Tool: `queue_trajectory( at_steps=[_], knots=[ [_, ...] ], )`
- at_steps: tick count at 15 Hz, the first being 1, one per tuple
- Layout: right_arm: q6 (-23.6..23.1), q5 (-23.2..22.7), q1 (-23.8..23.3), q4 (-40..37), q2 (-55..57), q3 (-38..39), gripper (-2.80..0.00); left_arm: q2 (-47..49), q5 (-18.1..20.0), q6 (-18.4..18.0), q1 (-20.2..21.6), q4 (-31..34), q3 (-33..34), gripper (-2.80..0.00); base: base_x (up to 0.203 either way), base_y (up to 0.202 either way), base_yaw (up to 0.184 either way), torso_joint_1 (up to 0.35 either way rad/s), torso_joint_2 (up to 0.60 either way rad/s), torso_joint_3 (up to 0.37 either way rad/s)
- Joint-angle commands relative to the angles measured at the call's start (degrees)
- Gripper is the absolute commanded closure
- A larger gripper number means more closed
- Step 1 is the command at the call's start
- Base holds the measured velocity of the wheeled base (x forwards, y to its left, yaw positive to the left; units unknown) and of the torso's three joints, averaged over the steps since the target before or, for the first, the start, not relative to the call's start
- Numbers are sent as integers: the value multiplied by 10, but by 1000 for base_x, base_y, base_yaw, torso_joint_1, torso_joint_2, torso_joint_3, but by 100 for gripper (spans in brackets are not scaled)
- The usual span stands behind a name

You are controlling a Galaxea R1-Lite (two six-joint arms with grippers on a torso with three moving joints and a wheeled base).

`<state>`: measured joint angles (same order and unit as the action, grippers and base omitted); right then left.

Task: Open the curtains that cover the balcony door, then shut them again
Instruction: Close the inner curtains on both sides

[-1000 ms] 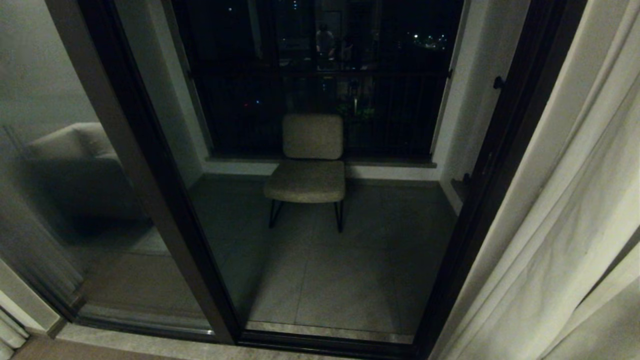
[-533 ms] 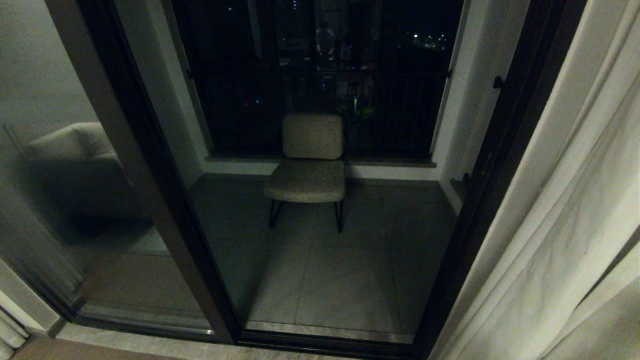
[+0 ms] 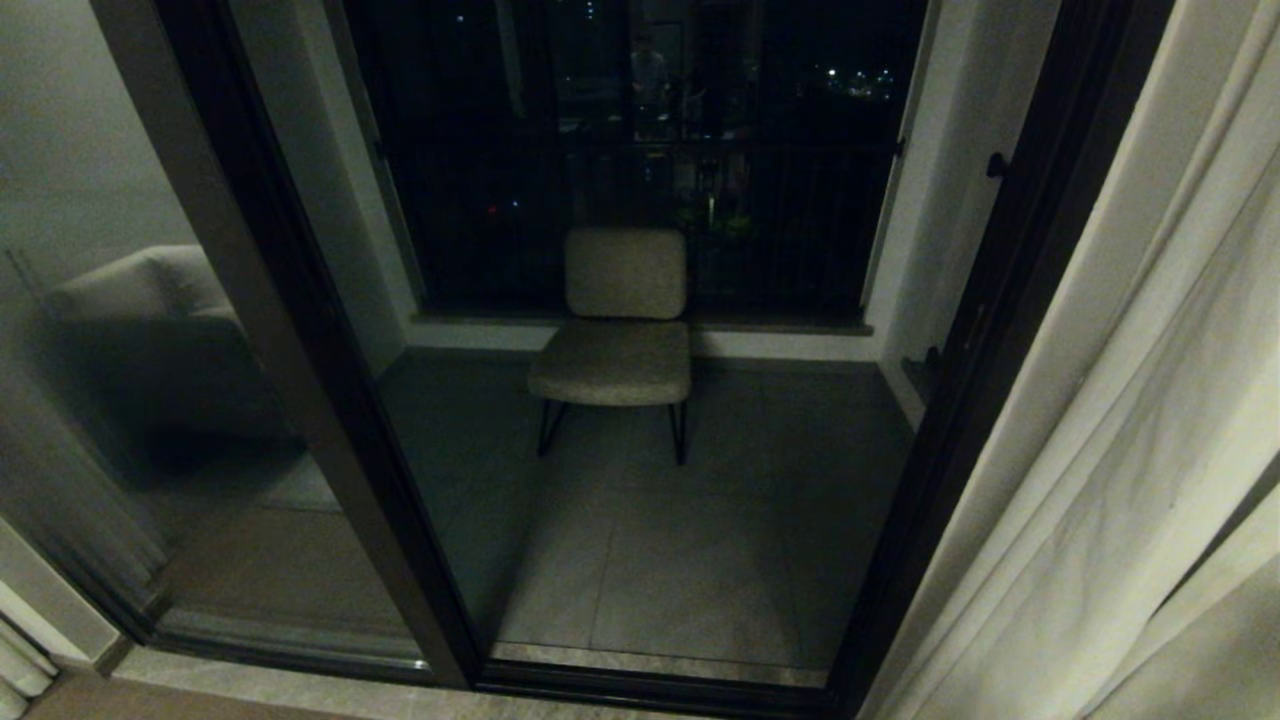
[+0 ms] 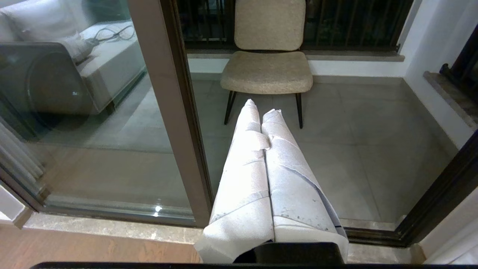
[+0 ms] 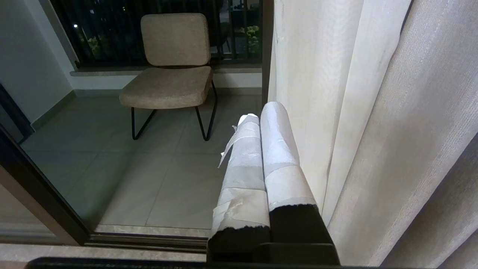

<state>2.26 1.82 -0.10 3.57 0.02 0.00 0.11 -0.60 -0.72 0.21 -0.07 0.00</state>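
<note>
Curtains: the right panel of the curtains hangs gathered at the right edge of the head view, clear of the glass; only a sliver of the left panel shows at the lower left corner.
Balcony door: the balcony door stands uncovered, its dark frame running down the middle left and again down the right beside the fabric.
Beyond the glass: a padded chair sits on the tiled balcony floor, in front of dark railings.
Left gripper: the left gripper points toward the door, its taped fingers pressed together with nothing between them, well apart from any fabric.
Right gripper: the right gripper is just beside the right panel, its taped fingers also pressed together and empty; I cannot tell whether one finger brushes the cloth.
Change over the last second: nothing of substance; the head view matches the two earlier pictures, with door, chair and fabric in the same places and neither arm in that view.
Meaning for the task: the curtains look already drawn open, so this reads as a pause between halves. The closing pass appears not yet begun; the right panel seems the nearest to take first.
</note>
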Motion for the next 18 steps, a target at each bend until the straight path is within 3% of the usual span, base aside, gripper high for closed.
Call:
queue_trajectory(
  at_steps=[1,18],
  knots=[
    [0,0,0,0,0,0,0,0,0,0,0,0,0,0,0,0,0,0,0,0],
    [-3,0,0,27,0,-2,0,0,0,-1,0,1,0,0,0,0,0,0,0,0]
  ],
)
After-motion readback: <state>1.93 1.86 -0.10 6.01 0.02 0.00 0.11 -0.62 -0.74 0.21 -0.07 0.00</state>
